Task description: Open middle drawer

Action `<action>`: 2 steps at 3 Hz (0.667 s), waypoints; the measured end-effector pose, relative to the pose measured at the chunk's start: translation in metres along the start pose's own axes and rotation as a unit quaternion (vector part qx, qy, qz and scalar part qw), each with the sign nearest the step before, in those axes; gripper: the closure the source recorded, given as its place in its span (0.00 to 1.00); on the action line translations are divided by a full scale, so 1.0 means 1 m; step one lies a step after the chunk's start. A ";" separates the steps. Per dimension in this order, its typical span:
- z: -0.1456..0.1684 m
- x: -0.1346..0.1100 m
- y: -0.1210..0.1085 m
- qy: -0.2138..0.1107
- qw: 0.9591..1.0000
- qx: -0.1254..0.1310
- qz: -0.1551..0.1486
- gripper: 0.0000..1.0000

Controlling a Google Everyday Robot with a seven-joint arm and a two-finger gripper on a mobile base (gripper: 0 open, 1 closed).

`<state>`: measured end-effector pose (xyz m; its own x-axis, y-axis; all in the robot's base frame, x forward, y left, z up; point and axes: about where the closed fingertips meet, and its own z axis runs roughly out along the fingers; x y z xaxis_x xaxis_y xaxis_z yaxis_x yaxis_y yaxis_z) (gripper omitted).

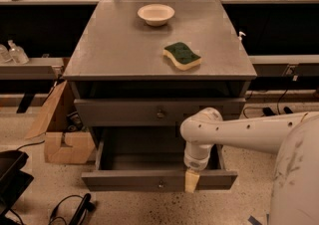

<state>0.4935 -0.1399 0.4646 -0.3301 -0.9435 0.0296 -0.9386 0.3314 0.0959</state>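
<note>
Middle drawer (124,180) pulled well out at bottom of bench (109,45), deep box exposed; looks about done. Gripper (192,182) low at front panel, just right of knob (160,184), not on it. Spread or closed: can't tell.

Risks:
- Further pull, no stop visible → off runners, drop to floor.
- Off-centre contact → skew, jam.
- Careless lift-out → snag on panel edge, or bump into upper drawer (119,113).
- Hard jolt → possible shift of sponge (182,55) and bowl (156,14) up top.

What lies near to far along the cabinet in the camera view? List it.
Pulled-out middle drawer, with the end effector at its front panel right of the knob → drawer above it → green sponge → white bowl.
</note>
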 end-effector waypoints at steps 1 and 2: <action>-0.008 0.000 -0.013 -0.006 1.000 0.020 -0.003 0.50; -0.006 0.011 -0.028 -0.029 0.998 0.056 -0.007 0.81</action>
<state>0.5170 -0.1595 0.4682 -0.3200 -0.9469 -0.0293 -0.9471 0.3206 -0.0153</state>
